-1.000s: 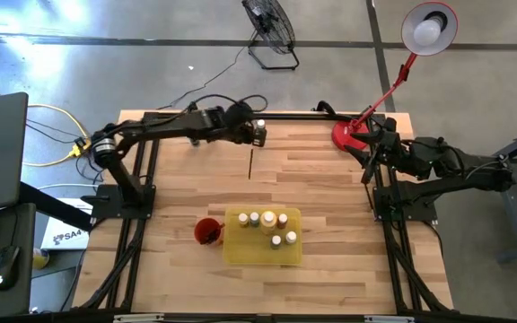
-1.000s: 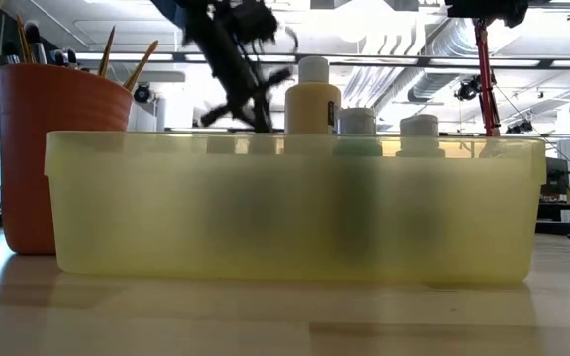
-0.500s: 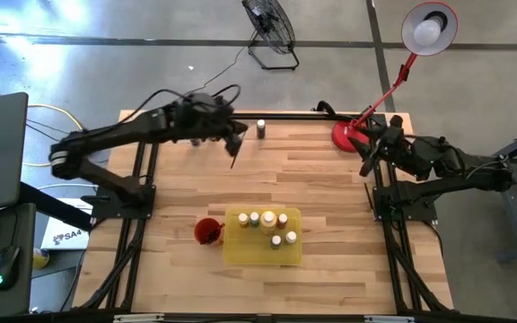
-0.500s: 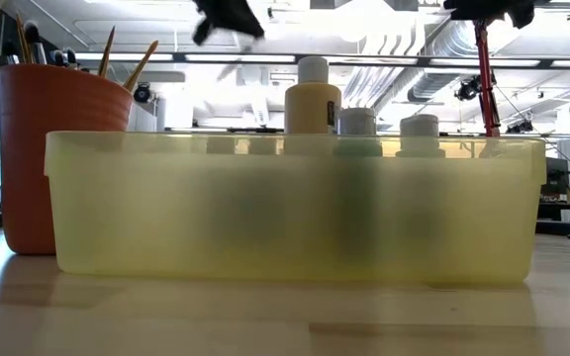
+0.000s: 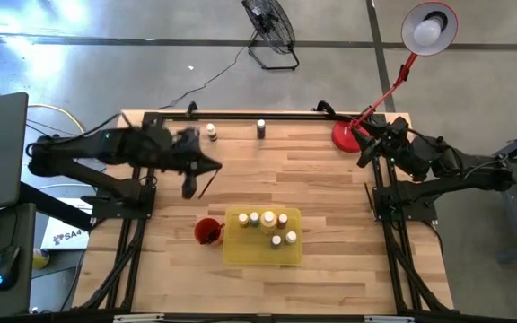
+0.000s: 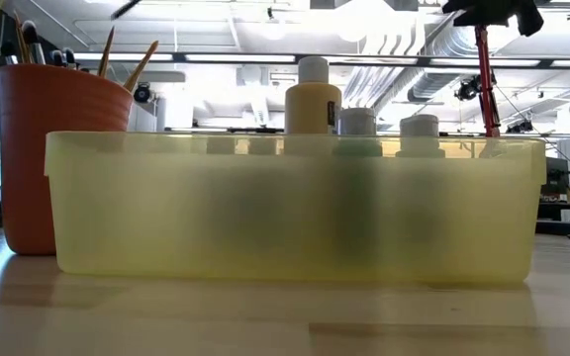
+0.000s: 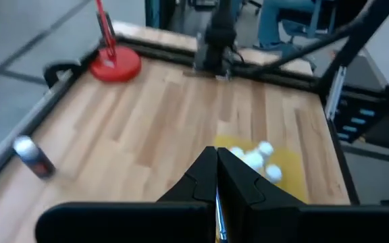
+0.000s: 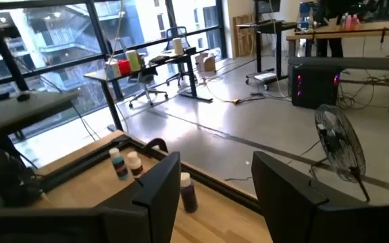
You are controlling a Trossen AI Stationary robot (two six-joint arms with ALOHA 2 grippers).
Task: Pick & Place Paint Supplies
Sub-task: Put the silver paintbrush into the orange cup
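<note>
While clamping a paintbrush (image 5: pixel 206 182), left hand (image 5: pixel 189 176) hovers mid-table.

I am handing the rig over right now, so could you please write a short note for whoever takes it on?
Left pincer: shut on a thin dark paintbrush, raised over the table's left half, not far from the red cup.
Right pincer: open, empty, waiting at the table's right edge by the red lamp base.
Done: six paint bottles stand in the yellow tray; brushes stand in the cup.
Left: place the held brush, then fetch the bottles along the far edge.
</note>
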